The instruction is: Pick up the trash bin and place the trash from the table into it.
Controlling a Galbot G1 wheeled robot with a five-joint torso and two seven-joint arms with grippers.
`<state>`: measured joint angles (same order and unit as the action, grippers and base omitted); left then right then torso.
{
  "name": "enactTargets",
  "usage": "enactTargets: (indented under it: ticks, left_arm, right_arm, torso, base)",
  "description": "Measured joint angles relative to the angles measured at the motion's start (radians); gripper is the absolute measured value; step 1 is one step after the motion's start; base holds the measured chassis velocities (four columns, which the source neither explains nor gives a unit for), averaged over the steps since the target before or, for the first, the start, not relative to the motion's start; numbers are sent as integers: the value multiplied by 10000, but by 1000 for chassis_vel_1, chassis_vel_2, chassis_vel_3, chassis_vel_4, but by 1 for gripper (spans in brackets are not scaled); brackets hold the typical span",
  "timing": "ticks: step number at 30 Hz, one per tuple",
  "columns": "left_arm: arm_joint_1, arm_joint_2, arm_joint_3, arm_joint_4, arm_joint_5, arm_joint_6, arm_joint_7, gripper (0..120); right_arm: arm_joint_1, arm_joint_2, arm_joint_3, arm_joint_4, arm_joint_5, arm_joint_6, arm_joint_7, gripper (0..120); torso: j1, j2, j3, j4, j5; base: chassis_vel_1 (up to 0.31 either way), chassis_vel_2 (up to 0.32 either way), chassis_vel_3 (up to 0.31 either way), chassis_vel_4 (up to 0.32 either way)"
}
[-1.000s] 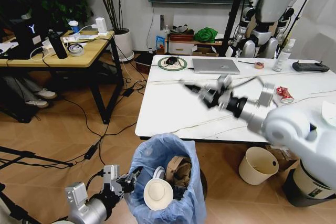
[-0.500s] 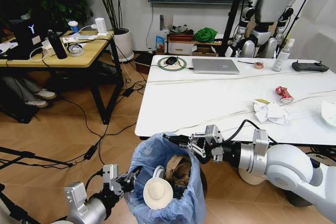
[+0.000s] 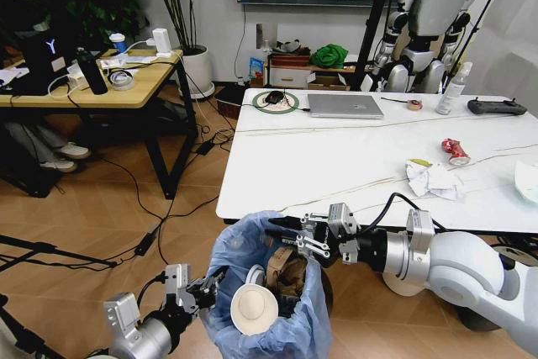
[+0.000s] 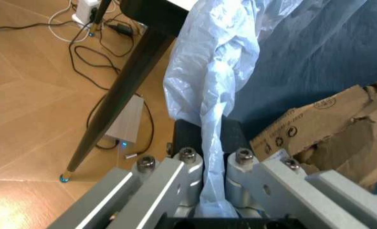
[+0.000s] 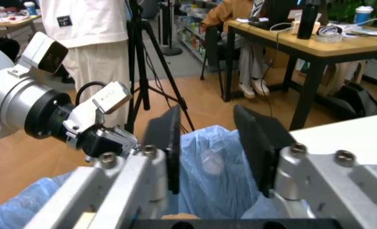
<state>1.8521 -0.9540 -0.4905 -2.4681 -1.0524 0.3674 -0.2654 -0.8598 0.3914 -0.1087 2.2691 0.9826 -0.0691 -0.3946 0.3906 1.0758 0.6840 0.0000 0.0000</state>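
Observation:
The trash bin, lined with a crinkled light-blue bag, stands on the floor in front of the table. Inside it lie brown cardboard and a paper cup. My left gripper is shut on the bag at the bin's rim; the left wrist view shows its fingers pinching the blue plastic beside the cardboard. My right gripper hangs open over the bin's mouth, its fingers apart above the bag. Crumpled white tissues and a red wrapper lie on the table.
A silver laptop, a spray bottle and a black controller sit at the table's far side. A wooden desk stands to the left with cables on the floor. Another robot stands behind the table.
My right arm swung from above the table down to the bin's mouth, then sank slightly lower. The left gripper and the bin stayed where they were.

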Motion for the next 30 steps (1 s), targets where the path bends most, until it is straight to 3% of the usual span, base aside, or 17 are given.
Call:
enactTargets:
  ticks: [4, 8, 12, 16, 20, 23, 27, 28, 30]
  left_arm:
    - [23, -28, 0, -18, 68, 3, 7, 0]
    - [59, -74, 37, -16, 166, 4, 41, 0]
    - [22, -115, 112, 70, 340, -4, 132, 0]
    - [1, -113, 121, 124, 527, -49, 262, 0]
    - [32, -98, 121, 164, 653, -103, 385, 0]
    - [24, -104, 124, 176, 706, -130, 448, 0]
    - [-20, -122, 160, 261, 945, -205, 613, 0]
    - [-20, -122, 160, 261, 945, -205, 613, 0]
    - [-21, -119, 188, 331, 1056, -243, 678, 0]
  right_arm:
    - [182, 108, 160, -29, 55, 111, 75, 52]
    - [679, 496, 524, -272, 534, 187, 992, 64]
    - [1344, 1056, 1056, -1175, 1351, 408, 2683, 81]
    - [1287, 1561, 1948, -2720, 892, 1487, 3549, 94]
    - [201, 1884, 3501, -3657, 75, 1478, 4536, 100]
    - [-770, 2097, 4776, -3906, -132, 1365, 4529, 100]
    - [-3915, 3132, 7831, -3835, -749, 1419, 3285, 100]
    - [-3915, 3132, 7831, -3835, -749, 1419, 3285, 100]
    - [-5285, 4102, 9015, -3609, -1425, 1690, 2624, 100]
  torso:
    - [1, 0, 0, -3, -1]
    - [1, 0, 0, 0, 0]
    - [1, 0, 1, 3, -2]
    - [2, -1, 2, 5, 2]
    - [3, -1, 3, -1, 1]
    - [3, -1, 3, 4, 6]
    - [2, 0, 0, -4, 5]
    - [2, 0, 0, -4, 5]
    - [1, 0, -1, -8, 8]
  base:
    - [0, 0, 0, 0]
    - [0, 0, 0, 0]
    - [0, 0, 0, 0]
    - [0, 0, 0, 0]
    - [0, 0, 0, 0]
    - [0, 0, 0, 0]
    - [0, 0, 0, 0]
    - [0, 0, 0, 0]
    - [0, 0, 0, 0]
